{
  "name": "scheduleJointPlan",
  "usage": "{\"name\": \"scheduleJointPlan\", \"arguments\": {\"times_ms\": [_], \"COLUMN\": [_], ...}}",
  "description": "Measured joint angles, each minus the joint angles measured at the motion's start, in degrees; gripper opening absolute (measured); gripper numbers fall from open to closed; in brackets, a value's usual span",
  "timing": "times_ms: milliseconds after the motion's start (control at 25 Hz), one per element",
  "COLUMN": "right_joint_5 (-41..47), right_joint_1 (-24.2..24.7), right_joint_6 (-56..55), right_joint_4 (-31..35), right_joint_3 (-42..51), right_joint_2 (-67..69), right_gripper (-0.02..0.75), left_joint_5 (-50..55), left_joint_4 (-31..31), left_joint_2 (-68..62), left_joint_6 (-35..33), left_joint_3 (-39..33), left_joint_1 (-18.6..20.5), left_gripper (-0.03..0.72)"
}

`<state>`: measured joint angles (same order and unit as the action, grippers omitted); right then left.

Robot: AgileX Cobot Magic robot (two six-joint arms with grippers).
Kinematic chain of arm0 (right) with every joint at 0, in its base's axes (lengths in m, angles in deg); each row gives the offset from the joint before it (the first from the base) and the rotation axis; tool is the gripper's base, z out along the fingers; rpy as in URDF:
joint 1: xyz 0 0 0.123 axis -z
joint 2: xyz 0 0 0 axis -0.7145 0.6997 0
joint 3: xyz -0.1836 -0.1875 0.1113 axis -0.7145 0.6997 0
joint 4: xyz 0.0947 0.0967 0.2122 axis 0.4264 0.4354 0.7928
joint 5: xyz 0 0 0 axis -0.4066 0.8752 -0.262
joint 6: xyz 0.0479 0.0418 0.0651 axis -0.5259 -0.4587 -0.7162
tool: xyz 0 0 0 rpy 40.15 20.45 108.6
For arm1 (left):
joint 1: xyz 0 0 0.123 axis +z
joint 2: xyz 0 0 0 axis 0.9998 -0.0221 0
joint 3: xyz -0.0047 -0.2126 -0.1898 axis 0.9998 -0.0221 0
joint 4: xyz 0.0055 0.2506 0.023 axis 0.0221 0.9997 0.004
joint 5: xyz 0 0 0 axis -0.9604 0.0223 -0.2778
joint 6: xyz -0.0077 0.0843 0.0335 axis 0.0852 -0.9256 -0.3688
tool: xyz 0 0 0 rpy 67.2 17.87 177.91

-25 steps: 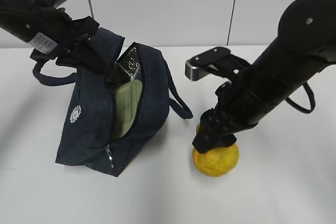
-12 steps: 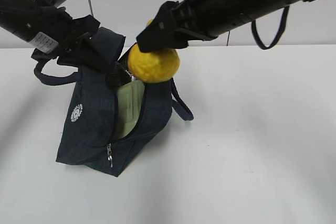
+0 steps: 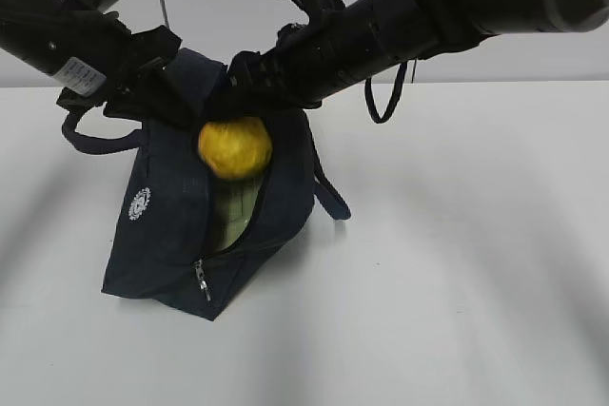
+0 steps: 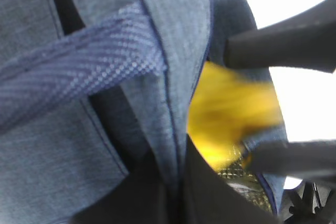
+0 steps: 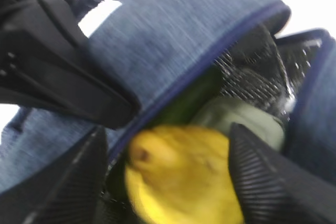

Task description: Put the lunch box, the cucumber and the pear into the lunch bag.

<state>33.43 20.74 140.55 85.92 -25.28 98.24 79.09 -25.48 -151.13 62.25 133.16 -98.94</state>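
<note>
The left arm reaches in from the upper left, its left gripper clamped on the raised edge of the lunch bag. The right arm slants down from the upper right across the middle. The right gripper has its ribbed fingers spread on either side of the pear, over the bag's mouth.

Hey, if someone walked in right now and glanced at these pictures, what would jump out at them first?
Most likely the bright yellow pear, just let go by the right gripper fingers at the mouth of the dark navy lunch bag, left of centre on the white table. Next, the left gripper pinching the bag's upper edge to hold it open. Inside, the pale green lunch box and the dark cucumber already sit against the foil lining.
</note>
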Motion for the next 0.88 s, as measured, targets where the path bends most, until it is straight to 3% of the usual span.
{"name": "scheduleJointPlan", "arguments": {"times_ms": [120,240,560,880], "right_joint_5": [1.01,1.11,3.03,8.99], "right_joint_1": [0.0,0.65,5.84,7.17], "right_joint_6": [0.08,-0.88,-18.74,-24.91], "right_joint_4": [0.0,-1.83,-19.22,-17.41], "right_joint_3": [-1.89,-2.63,-2.76,-2.98], "right_joint_2": [0.43,0.43,-1.42,1.65], "right_gripper": [0.577,0.592,0.592,0.557], "left_joint_5": [-0.06,-0.06,-0.06,-0.19], "left_joint_4": [-0.14,-0.22,-0.24,-0.24], "left_joint_2": [0.0,0.0,0.0,0.0], "left_joint_6": [0.0,0.0,0.0,0.0], "left_joint_3": [0.0,0.0,0.0,0.0], "left_joint_1": [0.0,0.0,0.0,0.0], "left_gripper": [-0.001,-0.001,-0.001,-0.001]}}
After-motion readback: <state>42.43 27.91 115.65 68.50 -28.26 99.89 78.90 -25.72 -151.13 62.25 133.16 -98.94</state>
